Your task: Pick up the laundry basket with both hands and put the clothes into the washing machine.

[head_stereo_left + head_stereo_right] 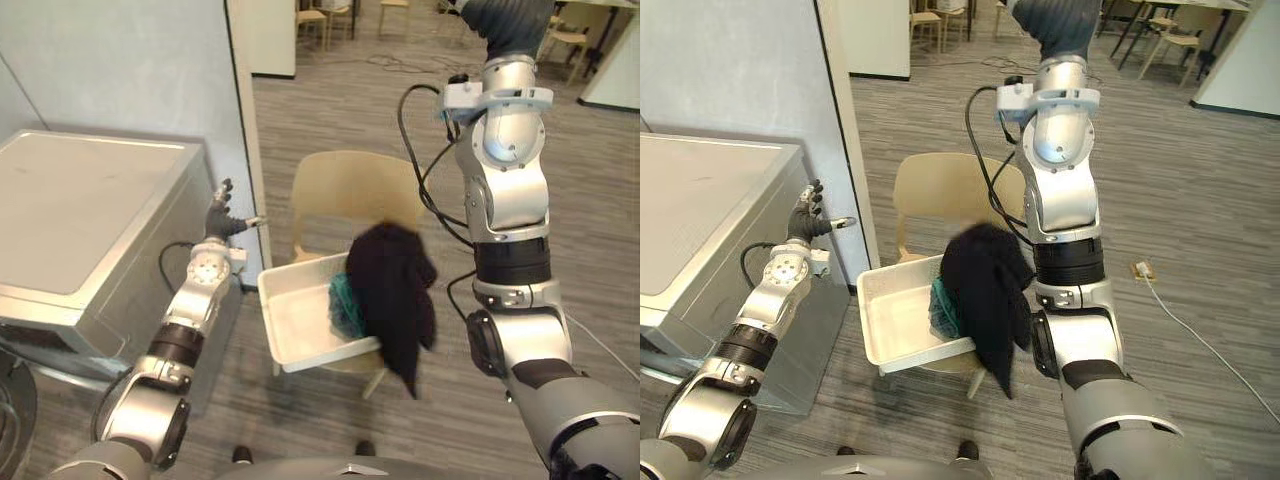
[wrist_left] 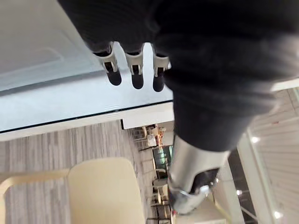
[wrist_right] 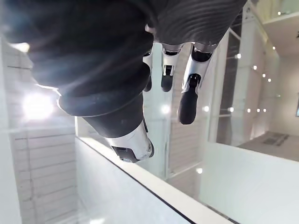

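Left eye view is showing left hand spread, empty, right hand's fingers out of frame; black garment is overhanging laundry basket, likely slipping off when lifted.

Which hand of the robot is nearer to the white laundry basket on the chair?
Left. The left hand is up by the wall edge, just beyond the basket's far left corner, apart from it. The right hand is high above the chair.
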Available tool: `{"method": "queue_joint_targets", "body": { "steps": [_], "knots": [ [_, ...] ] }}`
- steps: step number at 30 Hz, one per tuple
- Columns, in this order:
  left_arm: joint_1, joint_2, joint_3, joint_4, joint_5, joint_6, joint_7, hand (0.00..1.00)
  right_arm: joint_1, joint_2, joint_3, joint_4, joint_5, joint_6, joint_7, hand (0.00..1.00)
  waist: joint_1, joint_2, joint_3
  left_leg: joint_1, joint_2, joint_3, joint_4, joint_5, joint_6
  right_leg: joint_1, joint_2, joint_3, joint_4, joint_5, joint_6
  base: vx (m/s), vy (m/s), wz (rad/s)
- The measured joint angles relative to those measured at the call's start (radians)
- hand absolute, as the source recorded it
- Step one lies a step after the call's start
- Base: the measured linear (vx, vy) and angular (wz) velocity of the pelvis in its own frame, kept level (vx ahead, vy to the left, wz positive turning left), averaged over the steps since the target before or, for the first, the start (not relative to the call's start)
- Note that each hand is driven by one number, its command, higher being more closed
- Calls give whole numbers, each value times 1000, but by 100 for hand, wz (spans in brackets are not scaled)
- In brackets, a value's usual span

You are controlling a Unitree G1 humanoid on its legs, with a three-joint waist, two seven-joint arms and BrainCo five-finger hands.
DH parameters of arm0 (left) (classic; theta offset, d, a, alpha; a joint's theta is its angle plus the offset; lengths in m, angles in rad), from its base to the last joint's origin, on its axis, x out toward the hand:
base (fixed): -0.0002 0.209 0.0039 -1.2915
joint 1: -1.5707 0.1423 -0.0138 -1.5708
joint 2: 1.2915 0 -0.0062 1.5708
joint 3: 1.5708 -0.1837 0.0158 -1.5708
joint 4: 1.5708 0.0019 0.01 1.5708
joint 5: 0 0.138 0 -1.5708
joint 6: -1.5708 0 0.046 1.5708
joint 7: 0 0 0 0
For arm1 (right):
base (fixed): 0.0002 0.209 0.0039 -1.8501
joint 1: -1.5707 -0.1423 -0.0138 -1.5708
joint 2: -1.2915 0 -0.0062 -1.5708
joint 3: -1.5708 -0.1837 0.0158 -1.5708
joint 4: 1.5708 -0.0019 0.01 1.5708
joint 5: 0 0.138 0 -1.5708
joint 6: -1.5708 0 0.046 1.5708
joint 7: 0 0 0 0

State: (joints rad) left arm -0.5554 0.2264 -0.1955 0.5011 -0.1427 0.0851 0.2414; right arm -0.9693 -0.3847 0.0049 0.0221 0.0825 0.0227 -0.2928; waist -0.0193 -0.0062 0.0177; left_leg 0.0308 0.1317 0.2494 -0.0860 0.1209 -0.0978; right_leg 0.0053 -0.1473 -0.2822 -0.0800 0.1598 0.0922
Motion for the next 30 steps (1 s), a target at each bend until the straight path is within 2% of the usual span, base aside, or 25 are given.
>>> {"method": "queue_joint_targets", "body": {
  "steps": [5, 13, 14, 18, 21, 23, 27, 30],
  "knots": [
    [-118, -3, -52, 145, 30, 33, -12, 0, -12, 1, 35, 0, 0, 0, -14, 100, -20, -1, -1, -6, 8, 7, 0, 5, -5, -14, 9, 20, 0, 5, -7, -23, -16, -7],
    [-154, -3, -55, 180, 31, 58, -22, 0, -10, 1, 63, 1, -1, 3, 8, 100, -27, -4, -2, -16, 19, 25, 0, 9, -11, -38, 20, 28, 0, 14, -15, -11, -10, -8],
    [-152, -3, -55, 173, 31, 58, -30, 0, -2, -1, 62, 1, -1, 3, 15, 0, -27, -4, -3, -16, 19, 24, 0, 9, -11, -38, 20, 27, 0, 14, -15, -2, -2, 3],
    [-52, -2, -42, 36, 28, 50, -35, 0, 160, -18, 59, -3, -6, 8, 45, 0, -21, -20, -13, -20, 19, 12, 0, 9, -11, -33, 19, 18, 0, 11, -12, 4, -2, 8],
    [93, 0, -26, -73, 16, 39, -51, 0, 296, -63, 44, 0, -6, 32, 120, 0, -18, -22, -14, -20, 17, -14, 0, 9, -10, -15, 16, -6, 0, 3, -7, 23, -1, 26],
    [243, 2, 9, -137, 15, 37, -79, 0, 356, -125, 41, 21, -9, 47, 190, 0, -13, -23, -15, -19, 17, -29, 0, 9, -10, -3, 17, -12, -1, -2, -3, 19, 2, 19],
    [421, -2, 60, -181, 15, 37, -125, 0, 432, -192, -2, 40, -10, 50, 266, 0, 6, -27, -16, -23, 17, -50, 0, 8, -10, 7, 15, -33, -1, -10, 3, 6, 0, 17],
    [555, -15, 118, -260, 35, 35, -154, 0, 526, -225, -14, 51, -12, 50, 321, 0, 18, -40, -25, -30, 16, -63, 0, 9, -8, 16, 14, -57, -1, -20, 6, 7, 0, 22]
  ]
}}
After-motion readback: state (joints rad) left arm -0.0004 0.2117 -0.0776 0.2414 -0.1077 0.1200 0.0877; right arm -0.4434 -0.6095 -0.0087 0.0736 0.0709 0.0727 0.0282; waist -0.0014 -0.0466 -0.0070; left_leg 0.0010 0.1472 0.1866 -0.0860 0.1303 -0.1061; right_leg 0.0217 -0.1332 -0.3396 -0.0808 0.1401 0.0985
